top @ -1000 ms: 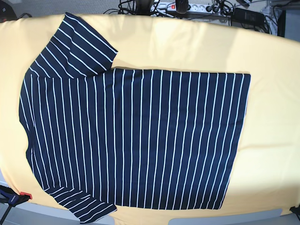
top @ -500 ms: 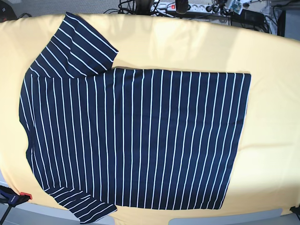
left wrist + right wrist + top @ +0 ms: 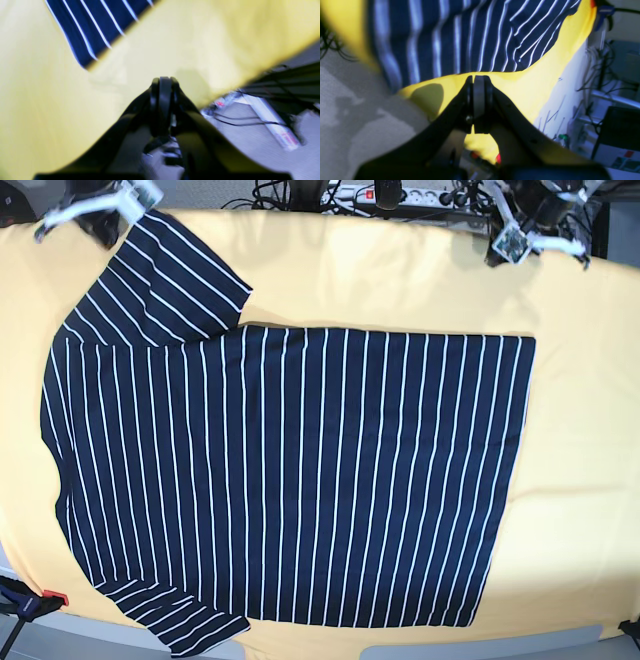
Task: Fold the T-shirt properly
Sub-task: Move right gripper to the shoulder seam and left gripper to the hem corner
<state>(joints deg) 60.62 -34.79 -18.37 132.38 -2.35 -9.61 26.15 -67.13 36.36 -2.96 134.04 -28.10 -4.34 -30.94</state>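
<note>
The T-shirt (image 3: 290, 475) lies flat and unfolded across the middle of the yellow-covered surface (image 3: 580, 480), its long axis running along the surface's length, collar and sleeves at one end and hem at the other. Both hands sit at the far edge with jaws pressed together and empty: the right hand (image 3: 477, 80) nearly over the far sleeve (image 3: 170, 275), the left hand (image 3: 161, 81) by the far hem corner (image 3: 86, 65), slightly further off. No containers are present.

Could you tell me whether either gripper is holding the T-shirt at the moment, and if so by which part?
Nothing is held: the left gripper and right gripper are shut empty, clear of the T-shirt.
</note>
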